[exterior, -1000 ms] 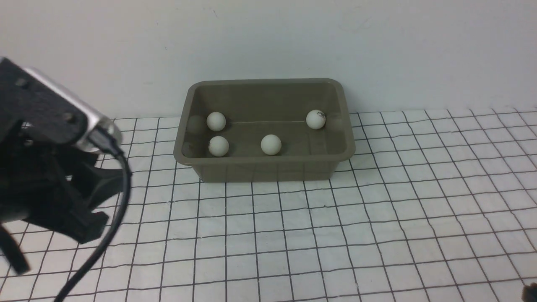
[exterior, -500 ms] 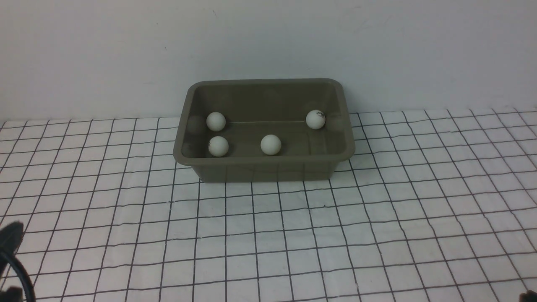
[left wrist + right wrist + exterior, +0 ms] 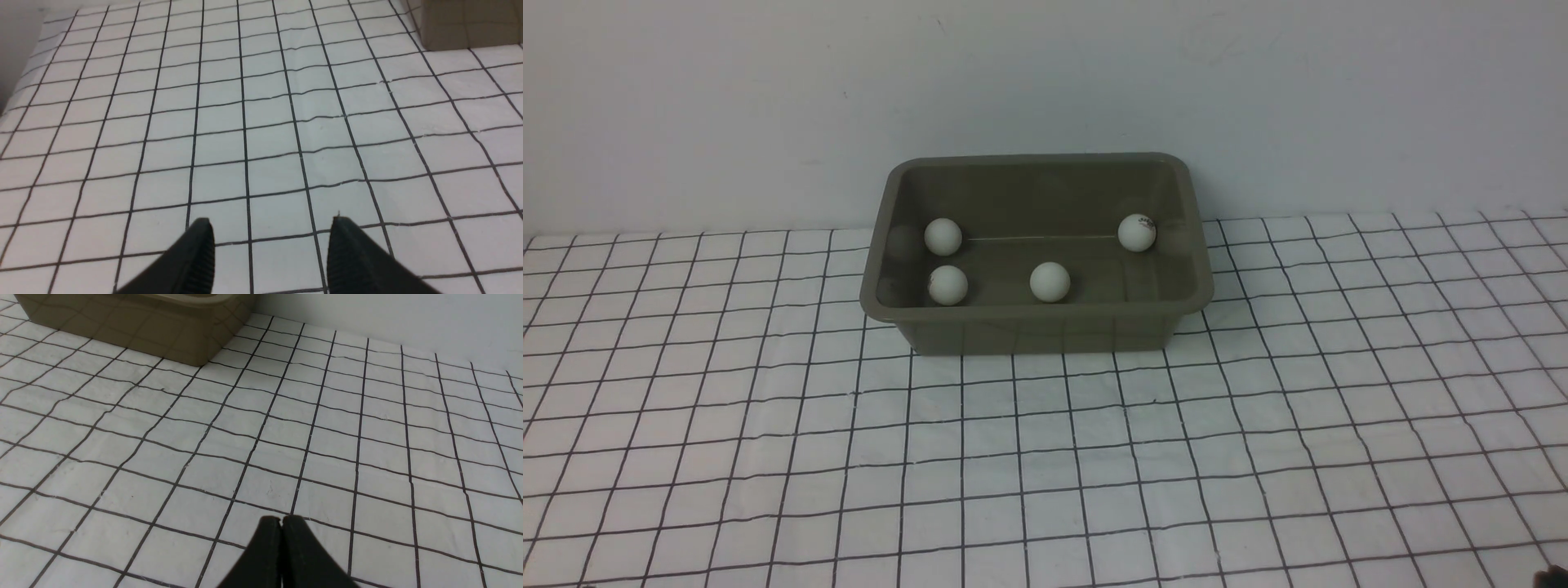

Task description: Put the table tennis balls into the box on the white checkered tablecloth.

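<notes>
1. As all four table tennis balls (image 3: 1049, 282) rest inside the box (image 3: 1037, 322), none shows on the white checkered tablecloth (image 3: 1094, 457); placement looks complete.
2. Left gripper (image 3: 269, 249): jaws wide, empty, near the box.
3. Right gripper (image 3: 281, 549): jaws closed, empty.

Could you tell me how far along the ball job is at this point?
Done: four table tennis balls lie inside the box on the white checkered tablecloth. In hand: nothing; the left gripper is open and empty, the right gripper shut. Left: no stray balls visible.
</notes>
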